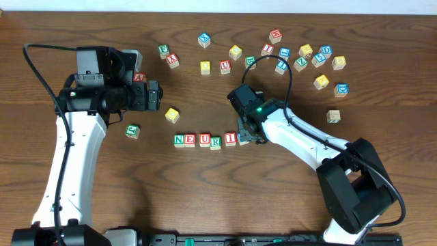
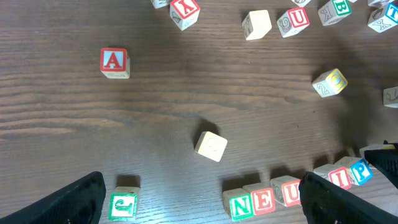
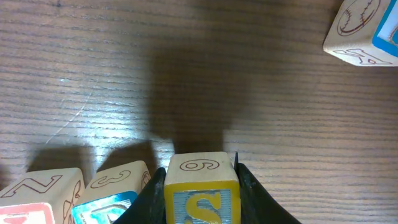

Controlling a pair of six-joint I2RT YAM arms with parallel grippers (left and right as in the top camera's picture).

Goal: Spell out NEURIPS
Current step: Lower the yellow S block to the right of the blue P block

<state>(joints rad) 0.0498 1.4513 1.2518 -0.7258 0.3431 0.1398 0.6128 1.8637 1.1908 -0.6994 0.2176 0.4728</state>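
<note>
last letter | right end effector (image 3: pixel 200 186) grasps S cube (image 3: pixel 202 208), perhaps landed | left end effector (image 2: pixel 208 202) released | next we square it beside P cube (image 2: pixel 360 171)

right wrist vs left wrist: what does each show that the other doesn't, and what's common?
Right wrist only: the letter on the yellow-faced wooden S cube, gripped by the right gripper.
Left wrist only: the red wooden A cube, the green N cube, the red E cube and the open left gripper.
Both: the S cube, the blue P cube at the row's end, and the brown wooden table.
</note>
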